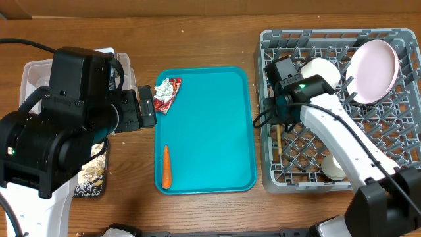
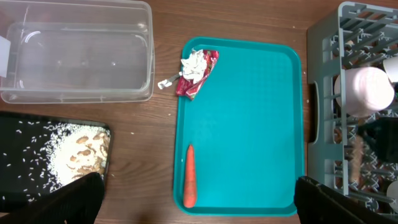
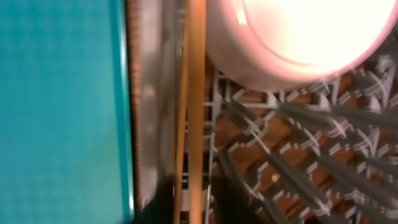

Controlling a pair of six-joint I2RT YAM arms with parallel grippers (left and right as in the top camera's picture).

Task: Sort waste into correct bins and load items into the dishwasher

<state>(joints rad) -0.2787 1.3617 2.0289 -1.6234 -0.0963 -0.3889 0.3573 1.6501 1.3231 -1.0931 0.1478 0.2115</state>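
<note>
The crumpled red-and-white wrapper (image 1: 167, 93) lies at the far left corner of the teal tray (image 1: 210, 131); it also shows in the left wrist view (image 2: 196, 71). The carrot (image 1: 166, 166) lies near the tray's front left corner and shows in the left wrist view (image 2: 189, 184). My left gripper (image 1: 150, 105) is open and empty, high above the tray's left edge (image 2: 199, 214). My right gripper (image 1: 279, 124) is inside the grey dish rack (image 1: 270, 99) at its left wall, opening to let go of the wooden chopsticks (image 3: 196, 93). The gripper (image 3: 196, 208) releases them beside a white bowl (image 3: 298, 37).
The clear tub (image 2: 74, 53) stands at the far left. The black tray (image 2: 37, 149) in front of it holds rice scraps (image 2: 74, 152). In the rack are a pink plate (image 1: 375, 69), a bowl (image 1: 322, 71) and a small white dish (image 1: 333, 168).
</note>
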